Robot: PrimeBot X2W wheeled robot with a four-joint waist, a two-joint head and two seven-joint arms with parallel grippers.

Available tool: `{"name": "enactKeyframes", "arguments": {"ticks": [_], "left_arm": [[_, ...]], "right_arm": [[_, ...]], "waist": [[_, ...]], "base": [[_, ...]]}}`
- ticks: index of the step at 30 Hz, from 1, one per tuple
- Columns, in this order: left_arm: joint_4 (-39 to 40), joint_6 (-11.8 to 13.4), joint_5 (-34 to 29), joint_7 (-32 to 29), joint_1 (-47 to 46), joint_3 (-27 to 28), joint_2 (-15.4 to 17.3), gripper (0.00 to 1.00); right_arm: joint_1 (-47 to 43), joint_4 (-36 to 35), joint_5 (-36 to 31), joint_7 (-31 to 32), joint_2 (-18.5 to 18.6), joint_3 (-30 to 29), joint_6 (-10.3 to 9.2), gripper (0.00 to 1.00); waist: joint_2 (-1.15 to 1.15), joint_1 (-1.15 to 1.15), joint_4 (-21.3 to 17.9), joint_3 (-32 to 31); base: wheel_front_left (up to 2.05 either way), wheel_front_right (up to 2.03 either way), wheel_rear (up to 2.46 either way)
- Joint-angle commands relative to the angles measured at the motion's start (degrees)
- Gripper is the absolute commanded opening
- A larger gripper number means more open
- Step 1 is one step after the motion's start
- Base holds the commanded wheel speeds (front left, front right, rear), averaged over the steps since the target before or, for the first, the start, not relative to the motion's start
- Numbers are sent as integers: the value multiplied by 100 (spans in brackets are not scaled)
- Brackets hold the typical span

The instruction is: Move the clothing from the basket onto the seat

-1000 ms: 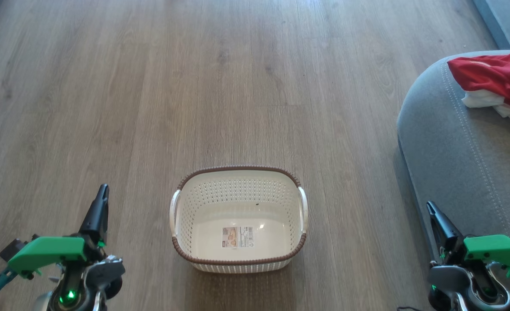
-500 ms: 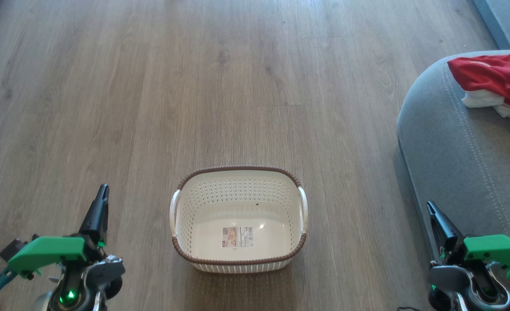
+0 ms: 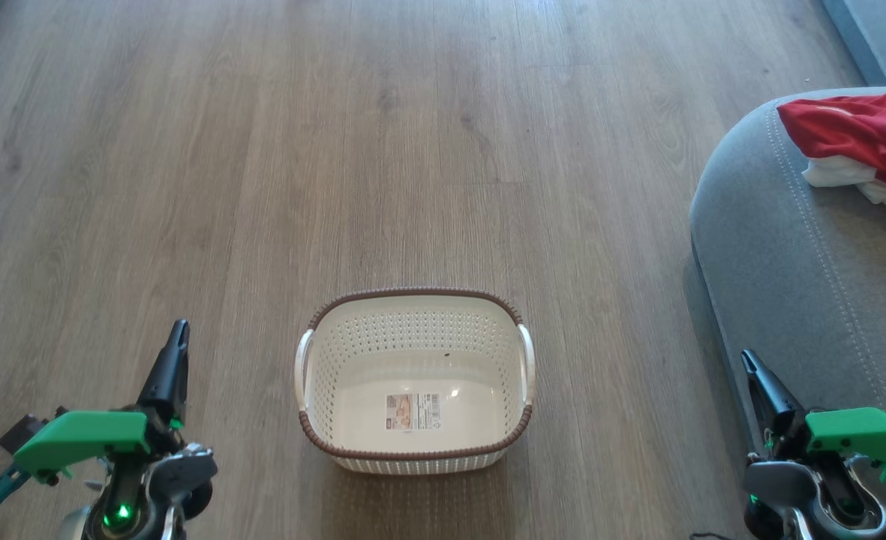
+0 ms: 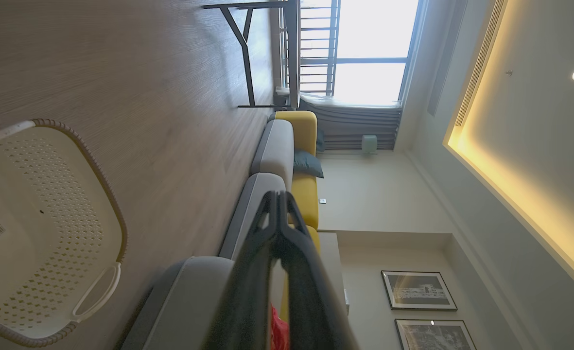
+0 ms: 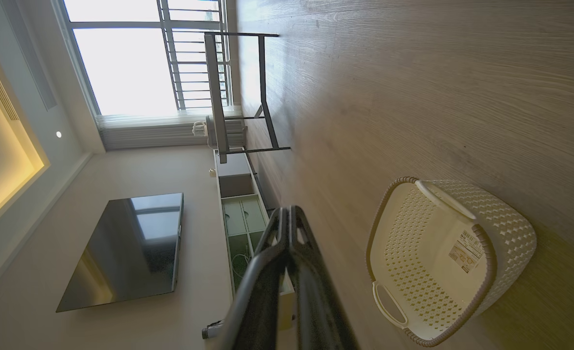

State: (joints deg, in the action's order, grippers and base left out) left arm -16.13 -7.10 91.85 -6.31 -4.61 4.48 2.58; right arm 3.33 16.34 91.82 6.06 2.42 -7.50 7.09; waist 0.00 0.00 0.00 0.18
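My left hand point(image 3: 179, 328) and right hand point(image 3: 747, 357) are both closed tight, fingers pressed together, holding nothing. Between them, on the wood floor point(image 3: 337, 150), sits the cream basket point(image 3: 412, 292), the label point(image 3: 412, 411) on its bottom showing. Beyond my right hand, the red clothing point(image 3: 855, 124) lies bunched on the grey seat point(image 3: 773, 247), well apart from the basket.
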Motion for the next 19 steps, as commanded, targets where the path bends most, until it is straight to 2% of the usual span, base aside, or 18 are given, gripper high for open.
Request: {"name": "enactKeyframes", "arguments": {"ticks": [1, 19], "left_arm": [[208, -38, 31, -18, -158, 205, 30, 0], [209, -39, 31, -18, -158, 205, 30, 0]], "right_arm": [[286, -232, 35, 42, 45, 99, 40, 0], [286, -232, 36, 42, 45, 99, 40, 0]], "waist": [[0, 0, 0, 0], [0, 0, 0, 0]], "base": [[0, 0, 0], [0, 0, 0]]}}
